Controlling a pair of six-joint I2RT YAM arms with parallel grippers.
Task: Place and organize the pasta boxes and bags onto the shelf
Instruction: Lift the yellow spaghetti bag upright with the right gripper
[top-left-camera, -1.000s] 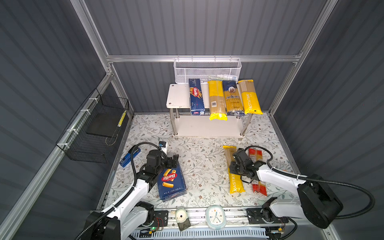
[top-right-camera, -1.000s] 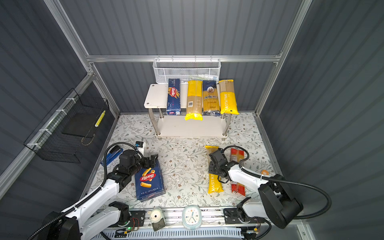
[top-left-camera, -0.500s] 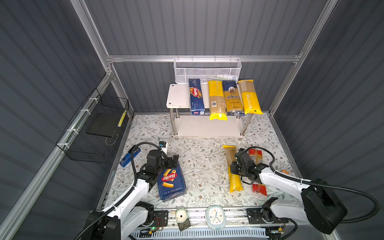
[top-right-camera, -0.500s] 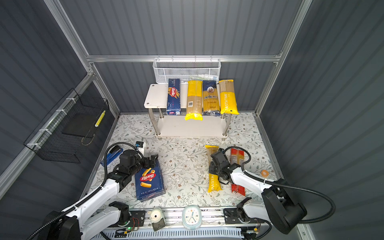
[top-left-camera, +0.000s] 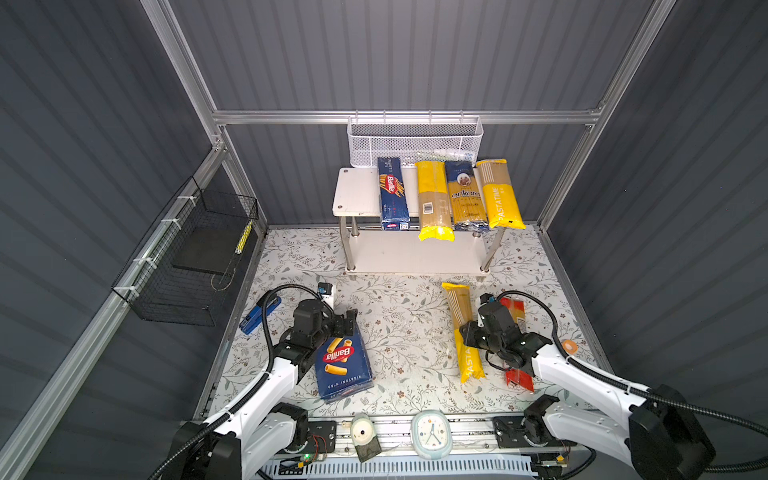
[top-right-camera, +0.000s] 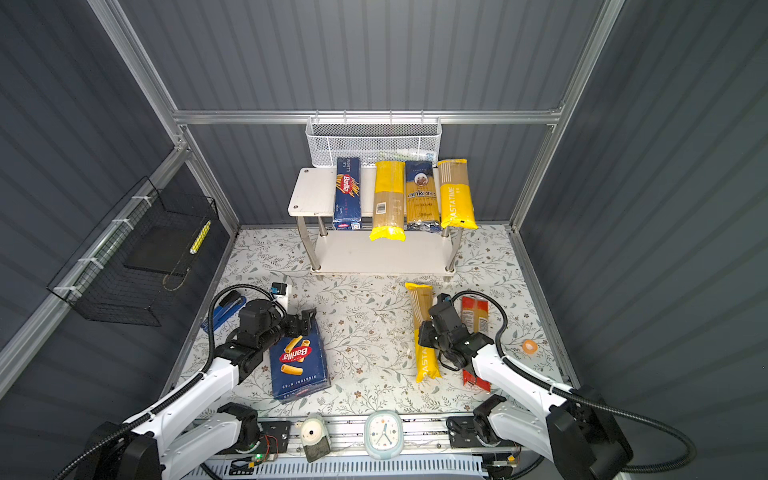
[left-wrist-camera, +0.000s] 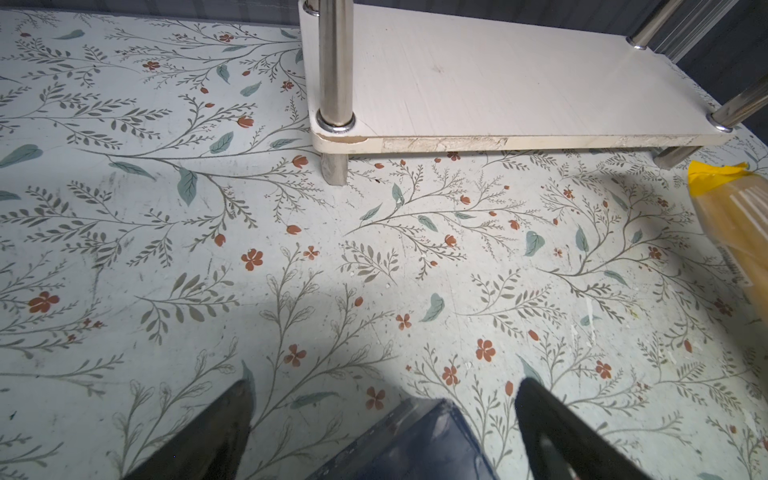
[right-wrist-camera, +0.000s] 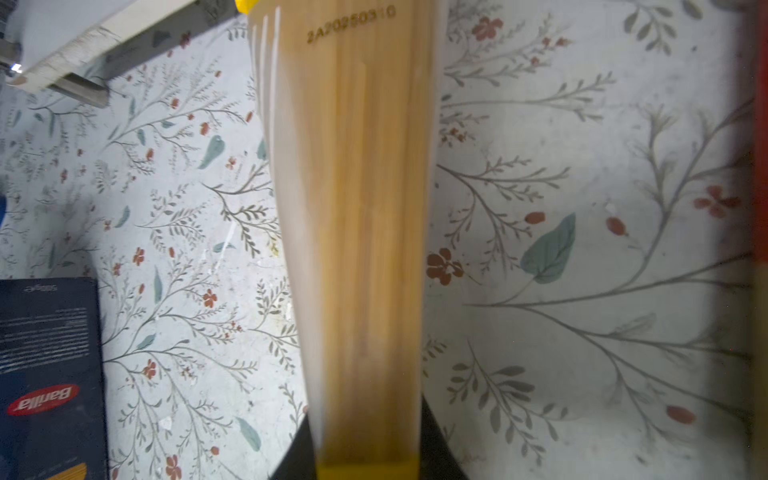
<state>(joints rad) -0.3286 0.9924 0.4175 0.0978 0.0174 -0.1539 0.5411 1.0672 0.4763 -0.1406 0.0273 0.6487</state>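
Observation:
My right gripper (top-left-camera: 467, 334) (top-right-camera: 424, 334) (right-wrist-camera: 365, 415) is shut on the middle of a yellow PASTATIME bag (top-left-camera: 457, 303) (top-right-camera: 419, 303) (right-wrist-camera: 357, 208) held just above the floral floor. Just right of it lies a red bag (top-left-camera: 515, 309) (top-right-camera: 473, 313). My left gripper (top-left-camera: 347, 322) (top-right-camera: 305, 322) (left-wrist-camera: 384, 386) stands open above the far corner of the wide Barilla box (top-left-camera: 343, 365) (top-right-camera: 297, 361) (left-wrist-camera: 415, 440). The shelf (top-left-camera: 357, 193) (top-right-camera: 311, 191) (left-wrist-camera: 498, 83) carries on top the narrow Barilla box (top-left-camera: 392, 193), a plain yellow bag (top-left-camera: 433, 199), the blue ankara bag (top-left-camera: 464, 195) and another PASTATIME bag (top-left-camera: 498, 195).
A white mesh basket (top-left-camera: 415, 139) hangs behind the shelf and a black wire basket (top-left-camera: 195, 257) on the left wall. A blue stapler (top-left-camera: 259, 313) lies by the left arm, an orange ring (top-left-camera: 568, 345) at the right, a clock (top-left-camera: 431, 432) on the front rail.
My right gripper has closed on the yellow PASTATIME bag and risen slightly. The left arm and the wide box have not moved.

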